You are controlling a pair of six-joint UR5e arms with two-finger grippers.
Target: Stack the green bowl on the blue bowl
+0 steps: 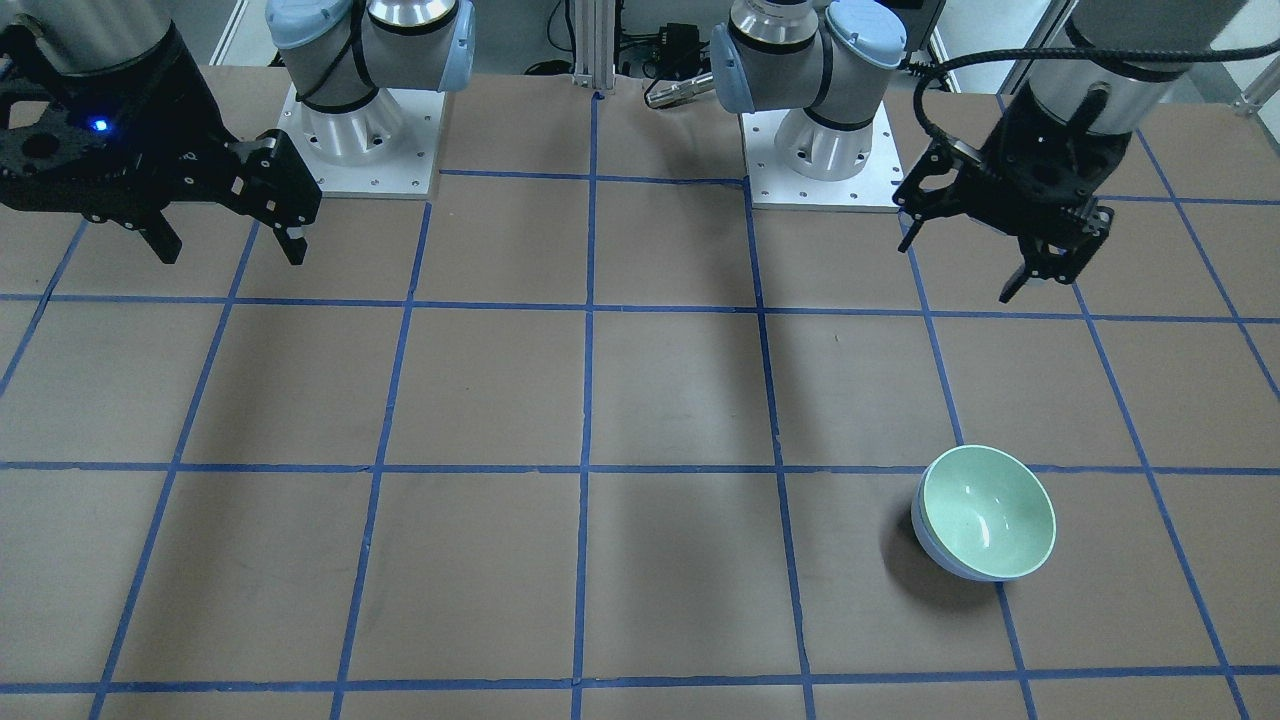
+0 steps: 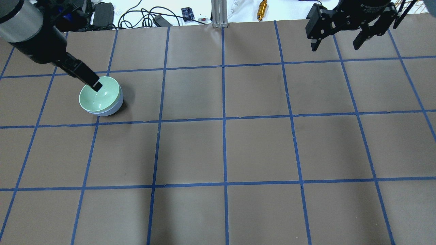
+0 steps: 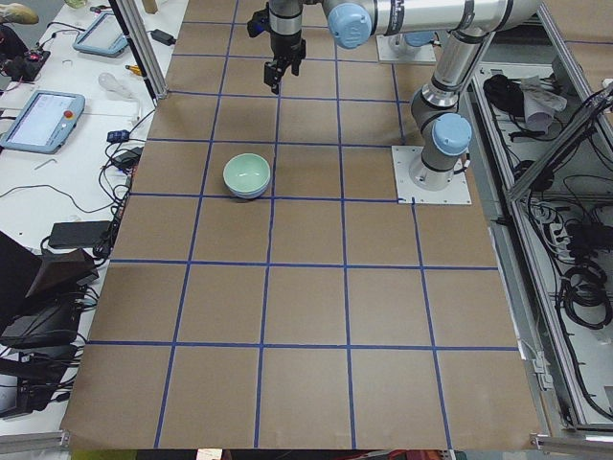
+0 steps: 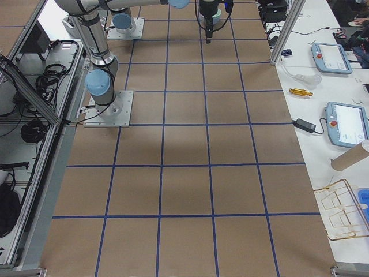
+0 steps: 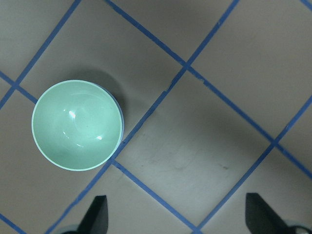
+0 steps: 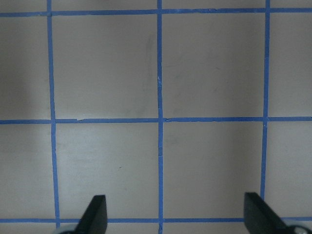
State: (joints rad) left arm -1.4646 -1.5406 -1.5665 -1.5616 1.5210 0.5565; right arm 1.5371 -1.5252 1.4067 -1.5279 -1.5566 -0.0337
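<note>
The green bowl (image 1: 985, 510) sits nested inside the blue bowl (image 1: 935, 548), whose rim and side show beneath it. The stack stands on the brown table on my left side, and both the green bowl (image 2: 99, 94) and the blue bowl (image 2: 115, 106) show in the overhead view. The left wrist view looks down on the green bowl (image 5: 75, 124). My left gripper (image 1: 1040, 272) is open and empty, raised above the table, clear of the stack. My right gripper (image 1: 232, 248) is open and empty, high over the table's other side (image 6: 175, 214).
The two arm bases (image 1: 365, 140) (image 1: 825, 150) stand on plates at the robot's edge. Cables and small devices (image 2: 153, 17) lie beyond the far table edge. Blue tape lines grid the brown table (image 2: 224, 149).
</note>
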